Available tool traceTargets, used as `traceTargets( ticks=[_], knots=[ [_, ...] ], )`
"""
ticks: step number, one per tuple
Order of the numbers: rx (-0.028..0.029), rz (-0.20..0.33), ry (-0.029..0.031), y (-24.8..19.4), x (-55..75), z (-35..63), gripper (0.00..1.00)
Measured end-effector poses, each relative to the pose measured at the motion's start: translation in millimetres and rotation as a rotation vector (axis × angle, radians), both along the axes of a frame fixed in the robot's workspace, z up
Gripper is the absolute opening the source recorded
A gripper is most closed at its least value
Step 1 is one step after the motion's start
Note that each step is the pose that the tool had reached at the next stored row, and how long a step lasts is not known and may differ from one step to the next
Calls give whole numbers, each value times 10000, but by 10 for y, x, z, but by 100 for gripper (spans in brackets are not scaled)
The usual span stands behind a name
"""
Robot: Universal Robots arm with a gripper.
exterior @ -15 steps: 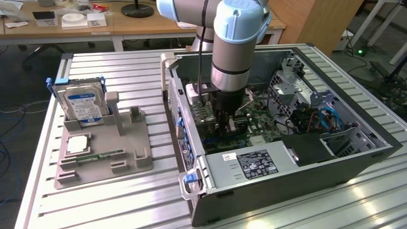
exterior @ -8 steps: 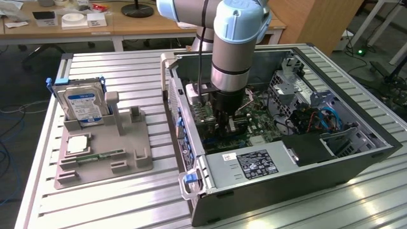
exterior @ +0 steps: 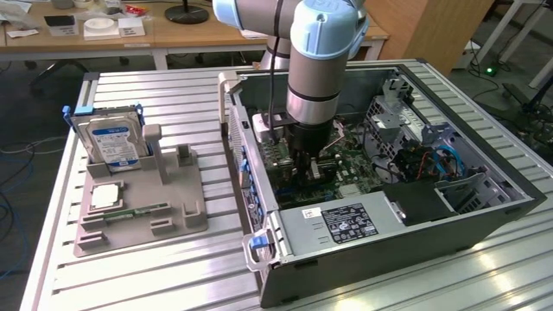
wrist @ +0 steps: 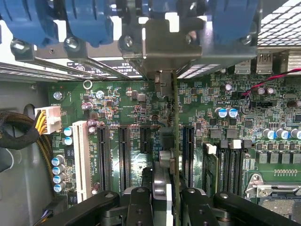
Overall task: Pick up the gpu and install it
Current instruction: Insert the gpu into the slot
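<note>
Wrist view: we find the gripper [wrist: 165,188] clamped on the gpu [wrist: 175,117], held edge-on above the motherboard [wrist: 141,103] slots.

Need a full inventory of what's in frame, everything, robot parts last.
table: 1, silver, slatted, under everything
fixture: 1, grey, on the table, exterior view's left
hard drive: 1, silver with blue label, upright in the fixture
processor chip: 1, silver, flat on the fixture
memory stick: 1, green, lying on the fixture
computer case: 1, dark grey, open, exterior view's right
power supply: 1, silver with black label, near corner of the case
motherboard: 1, green, inside the case
white slot: 1, white, on the motherboard beside several black slots
gpu: 1, green, edge-on over the slots
arm: 1, light blue and silver, reaching into the case
fingers: 2, black, clamped on the gpu
</note>
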State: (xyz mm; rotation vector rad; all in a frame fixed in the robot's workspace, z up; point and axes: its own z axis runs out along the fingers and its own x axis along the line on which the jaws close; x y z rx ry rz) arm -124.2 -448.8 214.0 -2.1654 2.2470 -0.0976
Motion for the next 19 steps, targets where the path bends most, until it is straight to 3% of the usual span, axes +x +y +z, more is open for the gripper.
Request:
traceTargets(
  ticks=[19],
  knots=[
    [-1,1,-1,0,0,-30,29]
  ],
)
